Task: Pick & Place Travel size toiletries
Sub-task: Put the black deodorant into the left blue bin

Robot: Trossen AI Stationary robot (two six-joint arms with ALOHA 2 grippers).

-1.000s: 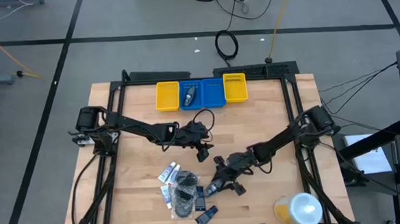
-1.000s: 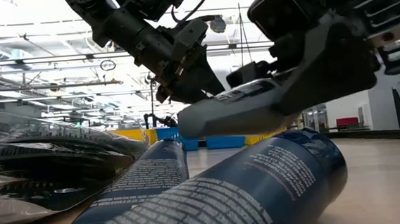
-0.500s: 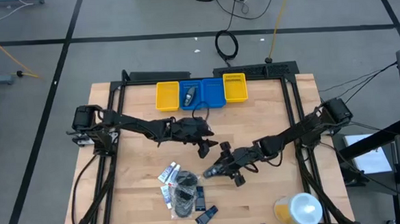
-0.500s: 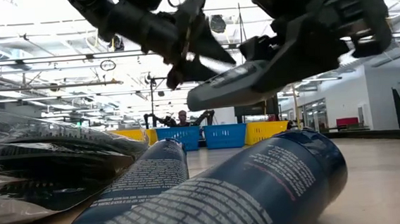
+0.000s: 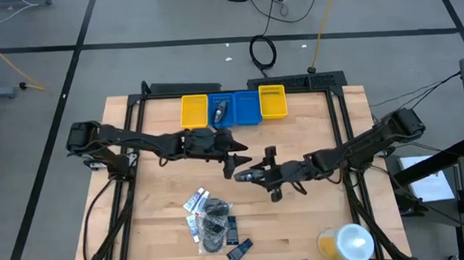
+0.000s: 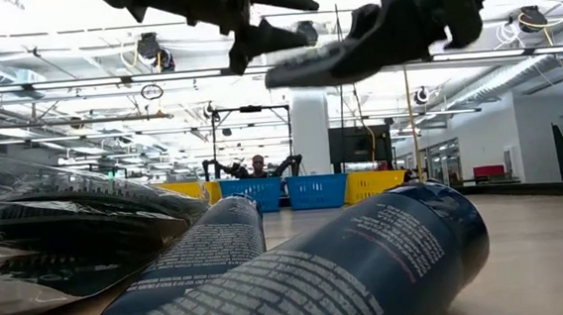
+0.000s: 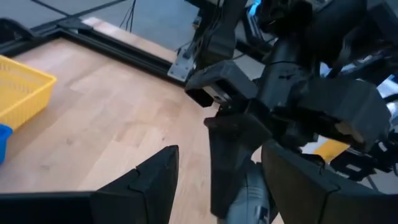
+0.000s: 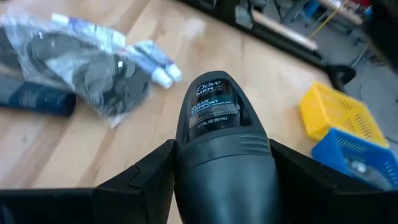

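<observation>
A smooth, rounded dark grey mini bottle (image 8: 217,149) sits clamped between the right gripper (image 5: 246,175) fingers above the wooden desk (image 5: 316,213), facing the left gripper (image 5: 237,156), fingers spread, empty.

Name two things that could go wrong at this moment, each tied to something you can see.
1. The right gripper holds a dark grey mini bottle high above the table; if it slipped, the bottle could drop short of the blue bin.
2. The open left gripper hangs close beside it, so the two arms might collide.
</observation>
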